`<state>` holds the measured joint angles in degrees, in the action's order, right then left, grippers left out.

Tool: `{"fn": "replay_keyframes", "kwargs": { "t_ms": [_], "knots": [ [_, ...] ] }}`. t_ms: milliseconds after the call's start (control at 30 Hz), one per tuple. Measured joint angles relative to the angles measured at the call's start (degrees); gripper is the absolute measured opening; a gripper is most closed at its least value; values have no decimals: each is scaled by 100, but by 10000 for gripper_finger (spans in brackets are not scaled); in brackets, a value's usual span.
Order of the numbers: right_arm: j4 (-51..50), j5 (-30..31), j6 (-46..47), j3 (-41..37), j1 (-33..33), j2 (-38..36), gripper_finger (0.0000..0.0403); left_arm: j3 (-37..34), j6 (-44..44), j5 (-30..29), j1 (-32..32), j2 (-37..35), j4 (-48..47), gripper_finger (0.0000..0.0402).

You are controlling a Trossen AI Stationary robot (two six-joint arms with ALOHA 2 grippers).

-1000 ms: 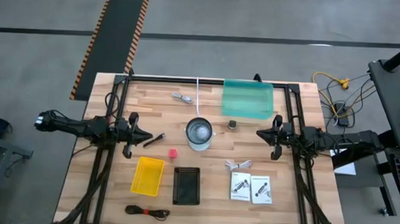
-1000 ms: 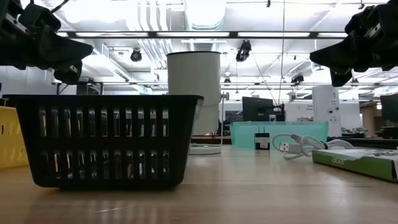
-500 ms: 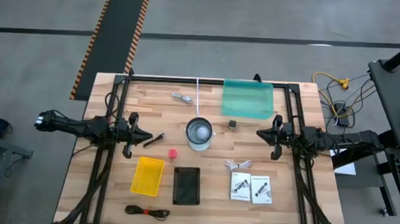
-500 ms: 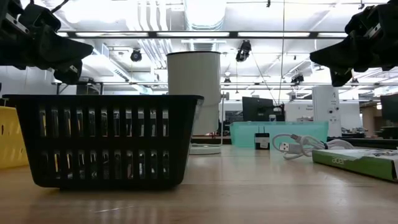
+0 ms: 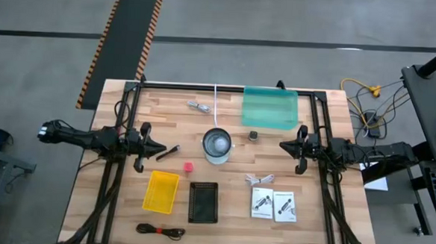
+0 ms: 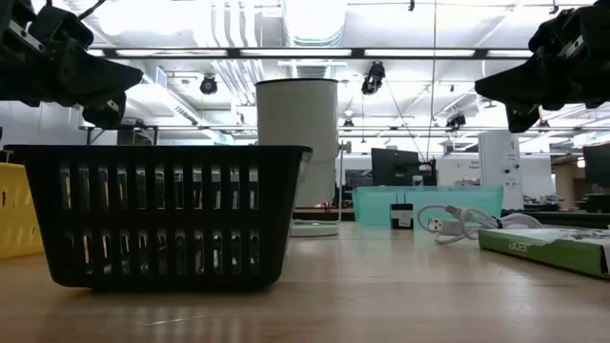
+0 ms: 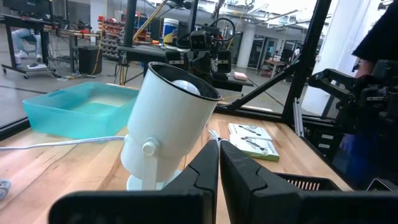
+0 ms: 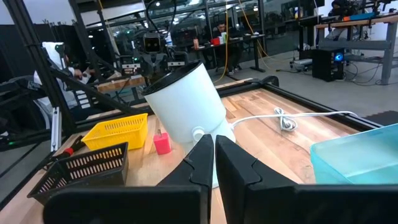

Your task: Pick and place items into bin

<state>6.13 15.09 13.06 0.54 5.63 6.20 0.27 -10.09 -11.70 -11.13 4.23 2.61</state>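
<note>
My left gripper [image 5: 155, 148] hovers shut and empty above the table's left side, its fingers closed together in the left wrist view [image 7: 219, 167]. My right gripper [image 5: 285, 146] hovers shut and empty at the right, as the right wrist view [image 8: 214, 158] also shows. On the table lie a pink cube [image 5: 189, 166], a white coiled cable [image 5: 260, 179], two white packets [image 5: 273, 204], a black coiled cable [image 5: 160, 229], a grey cable [image 5: 198, 106], a small dark plug [image 5: 253, 136] and a dark stick [image 5: 168, 152]. The teal bin [image 5: 269, 108] stands at the far side.
A white round lamp-like can [image 5: 217, 146] stands on its base mid-table between the grippers. A yellow basket [image 5: 162, 191] and a black basket [image 5: 203, 202] stand near the front. Black frame rails [image 5: 120, 132] run along both table sides.
</note>
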Motion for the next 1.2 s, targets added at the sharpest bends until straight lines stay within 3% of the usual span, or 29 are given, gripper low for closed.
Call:
{"fn": "replay_keyframes", "kwargs": {
  "t_ms": [1067,1200],
  "knots": [
    [22,0,8,0,-1,-4,9,0,-3,-11,-1,-1,4,0],
    [48,-2,691,2,-1,-4,9,0,-16,-19,-3,2,277,0]
  ]
}}
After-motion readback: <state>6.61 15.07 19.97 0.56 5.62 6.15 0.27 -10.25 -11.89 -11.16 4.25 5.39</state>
